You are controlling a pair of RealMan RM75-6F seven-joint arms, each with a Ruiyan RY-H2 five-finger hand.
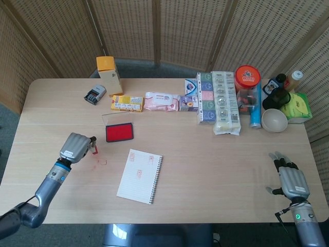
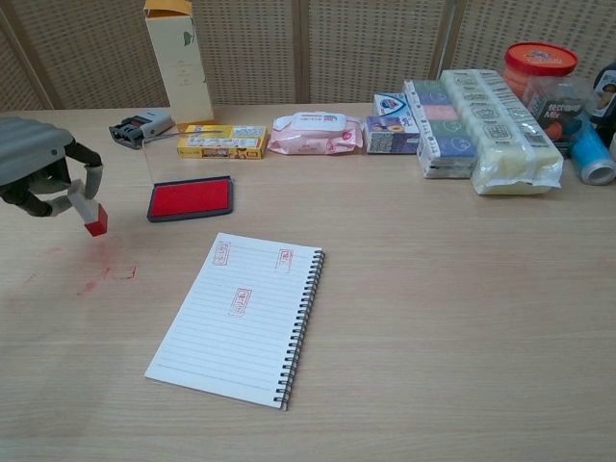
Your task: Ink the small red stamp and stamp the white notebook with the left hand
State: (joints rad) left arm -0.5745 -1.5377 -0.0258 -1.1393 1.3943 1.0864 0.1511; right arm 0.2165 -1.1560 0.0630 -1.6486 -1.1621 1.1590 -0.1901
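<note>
Nearest me on the worktop (image 2: pixel 462 318) lies the white notebook (image 2: pixel 241 318), its spiral edge on the right and three red stamp prints near its far end. My left hand (image 2: pixel 38 173) hovers to its left, pinching the small red stamp (image 2: pixel 93 219) face down. Farther off and right of that hand sits the red ink pad (image 2: pixel 191 198). My right hand (image 1: pixel 293 180) rests spread, far right.

Wooden table (image 1: pixel 205 154) is carrying a white notebook (image 1: pixel 140 176) and a red ink pad (image 1: pixel 119 132). Boxes, packets and a bowl (image 1: pixel 274 120) are lying along its far edge.
</note>
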